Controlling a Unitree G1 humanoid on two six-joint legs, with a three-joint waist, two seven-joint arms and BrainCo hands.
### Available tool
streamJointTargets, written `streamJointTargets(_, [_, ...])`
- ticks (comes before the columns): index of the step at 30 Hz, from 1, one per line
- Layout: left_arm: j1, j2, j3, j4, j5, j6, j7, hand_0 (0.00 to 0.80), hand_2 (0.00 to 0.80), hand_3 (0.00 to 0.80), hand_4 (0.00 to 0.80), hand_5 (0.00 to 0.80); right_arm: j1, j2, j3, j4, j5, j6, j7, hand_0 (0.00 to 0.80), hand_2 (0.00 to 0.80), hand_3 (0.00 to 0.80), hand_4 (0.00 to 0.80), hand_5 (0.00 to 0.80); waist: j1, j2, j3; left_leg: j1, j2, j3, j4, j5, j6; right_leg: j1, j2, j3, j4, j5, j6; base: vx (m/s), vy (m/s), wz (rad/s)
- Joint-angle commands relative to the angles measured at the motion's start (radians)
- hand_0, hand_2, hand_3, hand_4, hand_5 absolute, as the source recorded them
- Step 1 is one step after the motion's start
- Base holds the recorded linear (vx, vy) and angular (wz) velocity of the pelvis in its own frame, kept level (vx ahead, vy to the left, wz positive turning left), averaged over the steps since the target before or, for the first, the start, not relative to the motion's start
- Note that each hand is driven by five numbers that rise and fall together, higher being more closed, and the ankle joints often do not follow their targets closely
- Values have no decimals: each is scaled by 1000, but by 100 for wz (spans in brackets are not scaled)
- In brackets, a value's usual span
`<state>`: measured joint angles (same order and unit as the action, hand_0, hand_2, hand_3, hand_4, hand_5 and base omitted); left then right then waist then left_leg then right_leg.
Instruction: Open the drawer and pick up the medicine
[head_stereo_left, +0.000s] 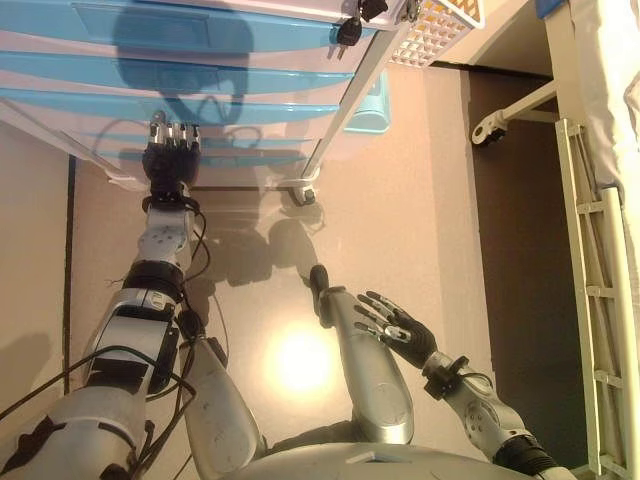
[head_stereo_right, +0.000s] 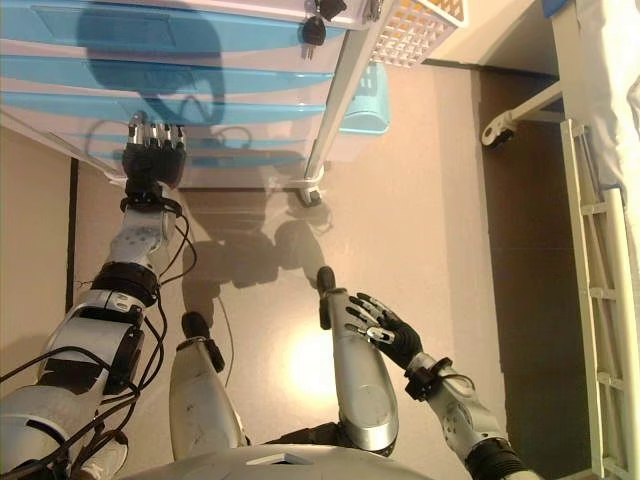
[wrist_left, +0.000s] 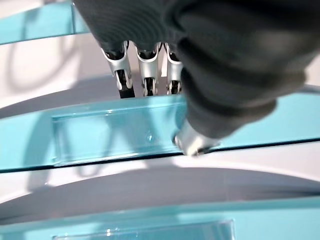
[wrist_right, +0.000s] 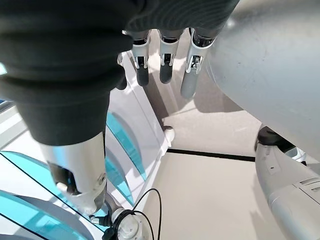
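The left hand (head_stereo_left: 167, 160) is up at a low blue drawer (wrist_left: 115, 135) of the cabinet (head_stereo_left: 200, 90), fingers (wrist_left: 145, 75) partly curled, holding nothing. If they skid off that slick front, the drawer won't budge. At least four blue drawers show, all closed; no medicine visible. The right hand (head_stereo_left: 400, 328) hangs loosely open over the floor (head_stereo_left: 420, 200).

A white lattice basket (head_stereo_left: 436, 30) hangs by the cabinet's top corner, a pale blue bin (head_stereo_left: 370, 108) sits on the floor beside it, and a white bed frame (head_stereo_left: 598, 300) stands well apart.
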<state>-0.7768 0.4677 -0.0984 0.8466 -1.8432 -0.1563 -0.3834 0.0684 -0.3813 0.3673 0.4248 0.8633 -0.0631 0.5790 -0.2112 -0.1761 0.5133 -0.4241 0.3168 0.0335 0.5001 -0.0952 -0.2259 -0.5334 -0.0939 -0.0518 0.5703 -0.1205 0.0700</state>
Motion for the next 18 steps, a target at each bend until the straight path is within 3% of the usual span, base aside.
streamJointTargets(1, [-34, 22, 2, -73, 45, 21, -129, 800, 800, 800, 800, 800, 179, 22, 112, 13, -22, 63, -13, 0, 0, 0, 0, 0, 12, -1, -28, -61, -34, 73, 99, -19, 146, 60, 37, -38, -112, 61, -33, -9, -20, 13])
streamJointTargets(18, [272, -134, 3, -31, -39, 78, -274, 800, 800, 800, 800, 800, 185, 47, 105, -36, -37, 65, -63, 0, 0, 0, 0, 0, 86, -5, -10, 1, -44, 48, 14, 0, 143, 160, 38, -94, -195, 78, -27, -19, -12, 7])
